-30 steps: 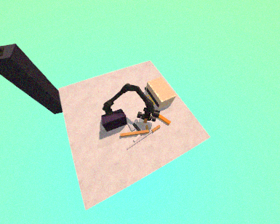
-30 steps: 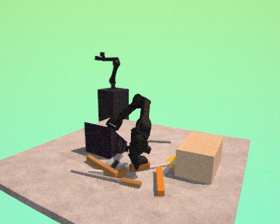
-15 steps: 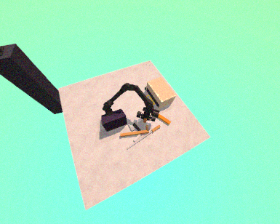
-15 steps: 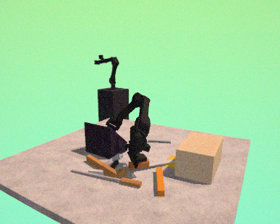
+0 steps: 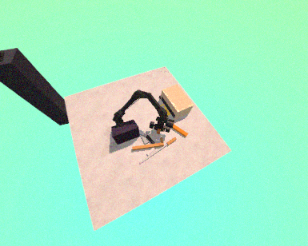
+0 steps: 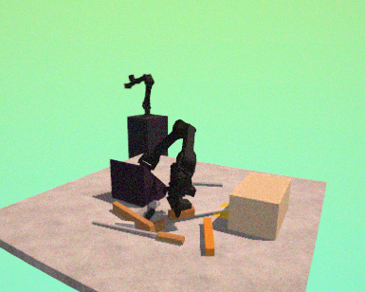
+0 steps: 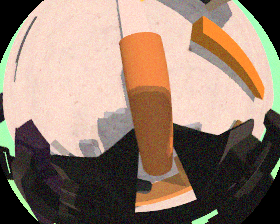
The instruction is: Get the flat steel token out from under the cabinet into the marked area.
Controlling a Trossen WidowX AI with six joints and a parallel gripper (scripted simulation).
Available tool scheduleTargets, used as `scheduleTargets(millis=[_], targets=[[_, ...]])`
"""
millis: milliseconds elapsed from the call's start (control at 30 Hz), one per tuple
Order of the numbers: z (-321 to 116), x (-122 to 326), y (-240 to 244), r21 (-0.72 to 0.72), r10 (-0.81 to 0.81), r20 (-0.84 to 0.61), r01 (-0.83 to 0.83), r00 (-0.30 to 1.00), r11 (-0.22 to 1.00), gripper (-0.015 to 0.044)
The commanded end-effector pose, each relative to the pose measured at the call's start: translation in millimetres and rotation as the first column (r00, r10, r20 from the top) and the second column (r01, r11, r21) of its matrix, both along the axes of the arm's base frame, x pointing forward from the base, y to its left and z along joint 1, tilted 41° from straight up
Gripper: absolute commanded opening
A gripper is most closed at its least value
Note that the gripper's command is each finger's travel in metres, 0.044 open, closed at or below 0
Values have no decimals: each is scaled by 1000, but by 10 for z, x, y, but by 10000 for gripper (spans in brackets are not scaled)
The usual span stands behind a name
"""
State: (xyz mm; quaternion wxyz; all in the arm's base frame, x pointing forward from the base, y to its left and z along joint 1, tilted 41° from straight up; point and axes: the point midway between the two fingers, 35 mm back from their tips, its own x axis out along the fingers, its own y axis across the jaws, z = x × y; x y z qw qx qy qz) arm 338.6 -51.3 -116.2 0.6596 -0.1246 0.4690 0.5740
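The tan cabinet [image 5: 179,97] [image 6: 254,209] stands at the table's right side in the exterior view. Yellow marking [image 5: 165,109] [image 6: 222,211] shows in front of it, partly hidden. My gripper [image 5: 159,128] [image 6: 179,210] [image 7: 152,129] is shut on the orange handle [image 6: 187,211] [image 7: 147,65] of a thin-rod tool, low over the table. Its grey rod [image 6: 201,216] [image 7: 120,20] points toward the yellow marking and the cabinet. The rod's far end is not clear. I cannot make out the steel token in any view.
An orange bar [image 5: 179,130] [image 6: 209,237] [image 7: 233,57] lies between gripper and cabinet front corner. Another orange bar [image 5: 146,147] [image 6: 132,215] and a second orange-handled rod tool [image 5: 171,141] [image 6: 170,238] lie nearby. A grey rod [image 6: 209,185] lies farther back. My dark base block [image 5: 126,132] [image 6: 127,182] stands behind.
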Motion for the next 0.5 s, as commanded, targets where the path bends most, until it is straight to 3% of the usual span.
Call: scheduleTargets(millis=[0,467], targets=[[75,26,9,4,-10,19,10,1000,1000,0],[143,-36,85,5,-9,20,9,1000,1000,0]])
